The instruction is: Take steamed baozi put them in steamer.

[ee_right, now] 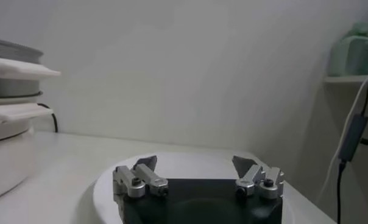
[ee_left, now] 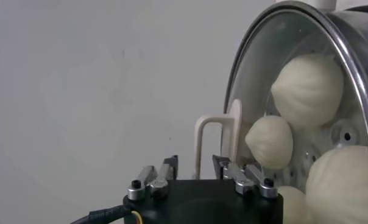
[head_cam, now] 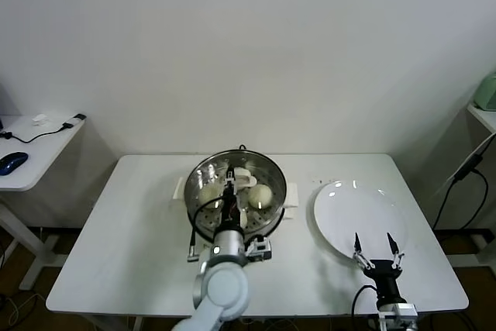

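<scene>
While right gripper [head_cam: 376,256] waits at near edge of white plate [head_cam: 341,215], prongs spread wide, nothing between them, left gripper [head_cam: 229,191] reaches forward over steamer [head_cam: 203,172], fingers parted, holding nothing. Steamer at table [head_cam: 139,215] centre, mouth up, plate just right of it. Steamed baozi [ee_left: 309,88] lie inside steamer basket, pleated tops up; plate bare.

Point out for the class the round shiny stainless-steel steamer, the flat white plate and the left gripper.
round shiny stainless-steel steamer [head_cam: 273,170], head view, on its steel rim, robot's right side.
flat white plate [head_cam: 349,211], head view, on its bare middle.
left gripper [ee_left: 195,164], left wrist view, midway between its fingertips.
</scene>
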Robot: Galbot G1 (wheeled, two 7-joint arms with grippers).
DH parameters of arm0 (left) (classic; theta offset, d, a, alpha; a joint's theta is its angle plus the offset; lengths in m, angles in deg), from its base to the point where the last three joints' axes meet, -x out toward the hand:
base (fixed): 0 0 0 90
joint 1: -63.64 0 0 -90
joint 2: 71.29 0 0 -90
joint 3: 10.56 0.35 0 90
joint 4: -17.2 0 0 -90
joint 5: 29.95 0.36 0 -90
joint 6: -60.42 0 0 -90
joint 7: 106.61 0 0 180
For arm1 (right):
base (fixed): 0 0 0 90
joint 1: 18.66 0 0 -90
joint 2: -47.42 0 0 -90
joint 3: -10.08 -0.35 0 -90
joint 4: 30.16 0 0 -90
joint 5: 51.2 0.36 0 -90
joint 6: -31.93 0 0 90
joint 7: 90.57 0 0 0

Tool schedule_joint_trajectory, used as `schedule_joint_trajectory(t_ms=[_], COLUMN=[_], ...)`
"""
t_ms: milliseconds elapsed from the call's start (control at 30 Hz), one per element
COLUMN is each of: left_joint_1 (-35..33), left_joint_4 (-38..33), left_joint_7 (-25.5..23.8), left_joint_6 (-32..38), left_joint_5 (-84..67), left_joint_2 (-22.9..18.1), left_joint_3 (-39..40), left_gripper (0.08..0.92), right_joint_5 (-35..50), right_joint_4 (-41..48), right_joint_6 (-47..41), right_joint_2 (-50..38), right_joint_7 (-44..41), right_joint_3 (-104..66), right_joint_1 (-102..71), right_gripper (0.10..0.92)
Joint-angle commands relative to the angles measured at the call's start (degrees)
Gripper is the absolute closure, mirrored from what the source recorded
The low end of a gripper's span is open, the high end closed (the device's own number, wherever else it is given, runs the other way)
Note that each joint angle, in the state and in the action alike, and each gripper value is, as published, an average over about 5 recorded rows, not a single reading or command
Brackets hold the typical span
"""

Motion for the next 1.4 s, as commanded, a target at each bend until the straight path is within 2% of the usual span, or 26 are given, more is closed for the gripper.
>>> schedule_joint_trajectory(t_ms=[33, 267, 433, 600, 733, 833, 933, 1100, 1400], left_joint_1=[0.1, -2.5, -5.3, -9.3, -15.2, -20.3, -24.5, -27.6, -27.1], left_joint_4=[-1.9, -9.6, -15.4, -18.9, -19.6, -16.9, -12.3, -5.6, 4.1], left_joint_7=[-0.9, -0.6, 6.1, 15.6, 17.3, 17.8, 18.6, 18.9, 17.8], left_joint_6=[-0.1, 1.6, 9.5, 19.7, 25.2, 30.5, 36.1, 42.0, 46.8], left_joint_5=[-1.7, -9.3, -26.7, -57.8, -79.1, -93.6, -100.8, -105.1, -107.8], left_joint_2=[0.2, 3.5, 4.9, 5.3, 4.9, 5.9, 7.8, 9.8, 10.5], left_joint_3=[0.2, -0.4, -5.1, -18.5, -31.8, -39.9, -43.4, -43.4, -40.6], left_gripper=[0.533, 0.333, 0.205, 0.178, 0.177, 0.177, 0.177, 0.177, 0.177], right_joint_5=[-0.2, 2.8, 4.2, 4.6, 4.6, 4.7, 4.7, 4.6, 4.4], right_joint_4=[-0.8, -2.2, -3.6, -4.3, -4.1, -3.7, -3.3, -2.4, -1.1], right_joint_6=[-1.2, -2.0, -1.2, -1.8, -1.7, -1.6, -1.4, -1.1, -1.5], right_joint_2=[0.0, 0.1, -0.5, -1.0, -1.2, -1.2, -1.2, -1.3, -1.3], right_joint_7=[-0.3, 0.5, -0.8, -2.5, -3.2, -3.2, -3.1, -2.9, -2.9], right_joint_3=[0.0, 0.5, 0.7, 1.1, 1.5, 1.8, 2.0, 2.4, 2.8], right_joint_1=[-0.2, -0.9, -1.8, -2.4, -2.1, -1.5, -0.9, -0.1, 0.4], right_gripper=[0.202, 0.203, 0.203, 0.202, 0.203, 0.203, 0.202, 0.203, 0.203])
